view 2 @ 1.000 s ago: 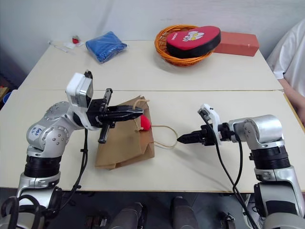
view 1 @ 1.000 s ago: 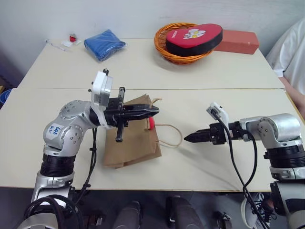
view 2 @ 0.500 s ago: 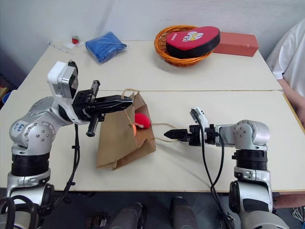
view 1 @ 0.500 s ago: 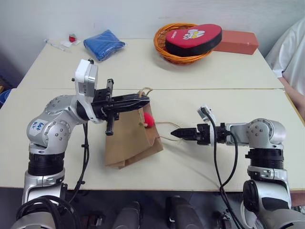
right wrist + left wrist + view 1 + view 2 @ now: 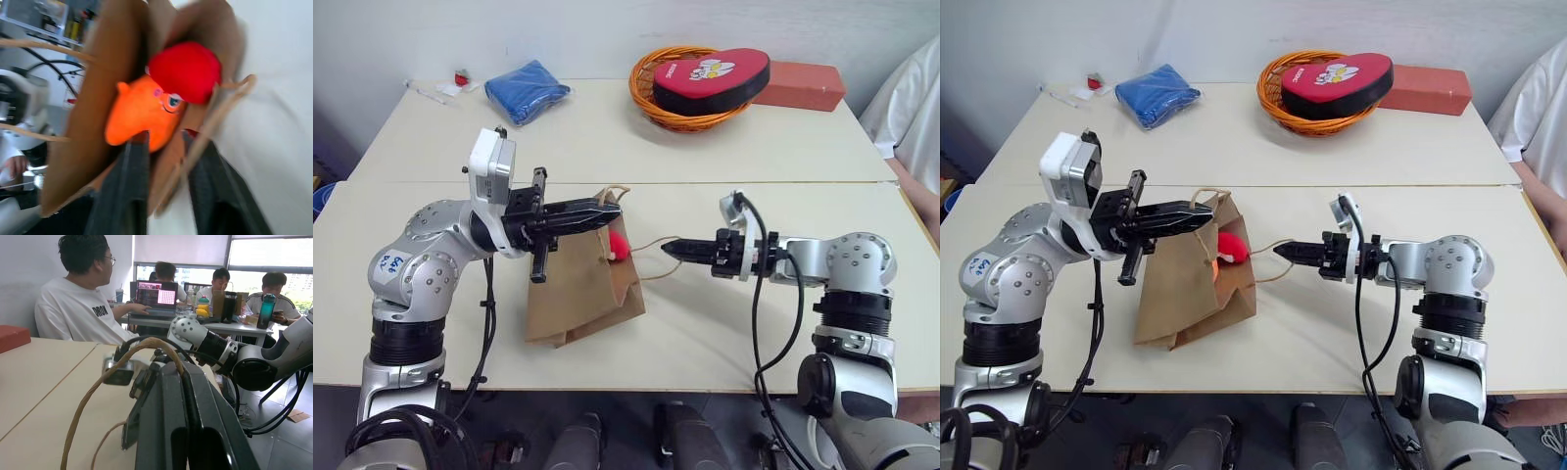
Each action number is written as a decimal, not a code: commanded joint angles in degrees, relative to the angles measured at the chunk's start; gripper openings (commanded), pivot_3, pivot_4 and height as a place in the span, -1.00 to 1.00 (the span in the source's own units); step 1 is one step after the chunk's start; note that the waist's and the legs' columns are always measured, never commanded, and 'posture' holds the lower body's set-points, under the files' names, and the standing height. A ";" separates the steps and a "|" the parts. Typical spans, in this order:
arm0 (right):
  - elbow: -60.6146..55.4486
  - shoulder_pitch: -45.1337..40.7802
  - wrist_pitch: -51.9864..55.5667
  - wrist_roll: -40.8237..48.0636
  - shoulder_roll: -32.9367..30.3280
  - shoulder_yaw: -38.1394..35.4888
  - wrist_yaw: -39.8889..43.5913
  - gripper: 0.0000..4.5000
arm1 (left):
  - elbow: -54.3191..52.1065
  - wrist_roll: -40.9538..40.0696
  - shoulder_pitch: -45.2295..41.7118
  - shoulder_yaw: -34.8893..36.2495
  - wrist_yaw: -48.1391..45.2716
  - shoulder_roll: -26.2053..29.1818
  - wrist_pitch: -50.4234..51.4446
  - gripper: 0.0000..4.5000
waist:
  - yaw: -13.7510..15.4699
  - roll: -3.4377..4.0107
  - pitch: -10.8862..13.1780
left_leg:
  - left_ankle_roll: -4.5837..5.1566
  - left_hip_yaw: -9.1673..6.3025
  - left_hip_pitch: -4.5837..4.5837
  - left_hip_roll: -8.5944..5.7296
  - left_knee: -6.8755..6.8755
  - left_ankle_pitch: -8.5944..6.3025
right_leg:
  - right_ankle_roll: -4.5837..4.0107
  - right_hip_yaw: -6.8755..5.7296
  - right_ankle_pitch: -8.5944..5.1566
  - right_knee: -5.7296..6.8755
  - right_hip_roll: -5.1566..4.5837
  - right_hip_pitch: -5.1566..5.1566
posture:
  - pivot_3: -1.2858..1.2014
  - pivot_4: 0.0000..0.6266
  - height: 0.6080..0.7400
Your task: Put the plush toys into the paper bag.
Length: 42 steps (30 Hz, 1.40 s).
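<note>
The brown paper bag [image 5: 578,294] rests on the near table with its mouth tipped up toward the right. My left gripper [image 5: 607,211] is shut on the bag's upper cord handle [image 5: 98,382] and holds that side raised. My right gripper [image 5: 672,249] points at the mouth from the right, closing on the bag's other cord handle [image 5: 651,245], which hangs off the table. Inside the mouth sit the plush toys: the red one [image 5: 186,71] and, below it, the orange one [image 5: 142,115]. The red toy [image 5: 620,245] peeks out at the bag's rim.
On the far table stand an orange wire basket [image 5: 651,98] holding a red heart cushion [image 5: 715,76], a reddish box [image 5: 803,86], a blue folded cloth [image 5: 527,90] and small items [image 5: 460,78]. A person's sleeve [image 5: 913,108] shows at the right edge. Several people sit at desks [image 5: 161,298].
My right gripper has risen and moved left toward the bag's mouth, and the lower handle loop has come up off the table with it. The left gripper keeps its hold.
</note>
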 commanded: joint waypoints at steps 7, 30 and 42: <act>-1.05 -11.20 0.20 13.53 -6.36 -9.57 -5.35 -1.00 | 8.38 4.21 -6.47 -0.02 -1.81 -1.63 -7.52 -1.00 | 0.25 0.01 0.01 | 0.00 0.00 -0.01 0.00 -0.02 0.00 | 0.00 -0.01 0.00 -0.04 0.00 -0.01 | 0.03 -0.52 1.00; -12.49 -4.96 -14.14 22.54 -3.97 -3.51 -10.06 -0.82 | 17.58 14.16 -8.20 0.01 3.71 -7.90 -20.91 -0.82 | 0.55 0.01 0.01 | 0.04 -0.02 -0.16 0.01 0.02 -0.02 | 0.01 -0.05 0.01 0.06 -0.03 -0.05 | 0.03 -0.52 1.00; -18.28 4.05 -13.71 26.75 -18.76 -3.37 1.80 0.81 | 4.40 8.53 0.94 4.10 6.94 -2.86 -10.71 0.67 | 0.61 0.01 0.01 | 0.06 -0.04 -0.16 0.02 -0.04 -0.03 | 0.01 -0.05 0.01 0.00 -0.02 -0.04 | 0.03 -0.52 1.00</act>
